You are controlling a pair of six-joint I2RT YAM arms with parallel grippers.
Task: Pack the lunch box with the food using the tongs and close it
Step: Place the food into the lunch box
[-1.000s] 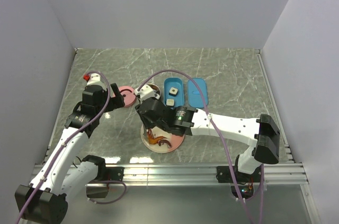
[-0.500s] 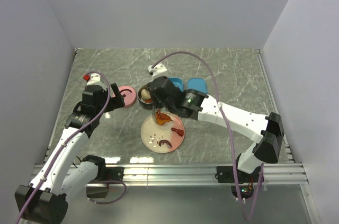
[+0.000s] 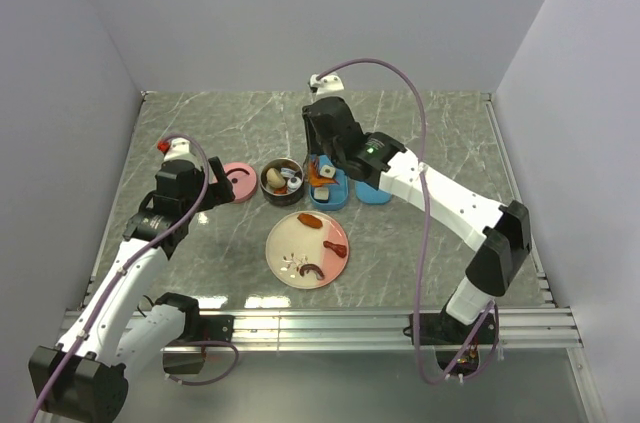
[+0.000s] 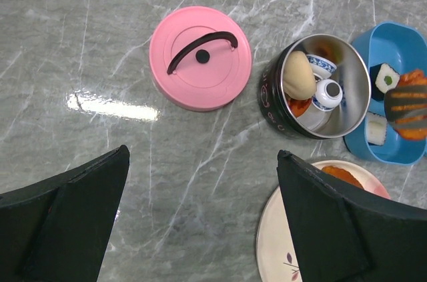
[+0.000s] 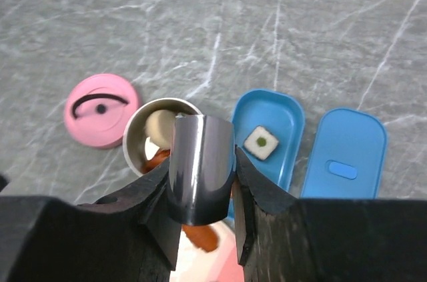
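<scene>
My right gripper [image 3: 323, 151] is shut on the silver tongs [image 5: 200, 169], high over the open blue lunch box [image 3: 329, 194]. The tong tips pinch an orange shrimp [image 4: 408, 110] just above the box's middle. Two white sushi squares [image 4: 385, 77] lie in the box. A round metal tin [image 3: 282, 181] beside it holds a beige bun [image 4: 297, 75]. The pale plate [image 3: 290, 243] carries red sausages [image 3: 335, 241] and an orange piece [image 3: 310, 221]. My left gripper [image 4: 203, 229] hangs open above bare table, left of the plate.
The box's blue lid [image 3: 373, 181] lies flat to the right of the box. A pink round lid [image 3: 238, 181] with a black handle sits left of the tin. Grey walls close in the table on three sides.
My right arm has swung from low over the plate up and back to the blue box, carrying the shrimp in the tongs. The left arm has stayed still.
</scene>
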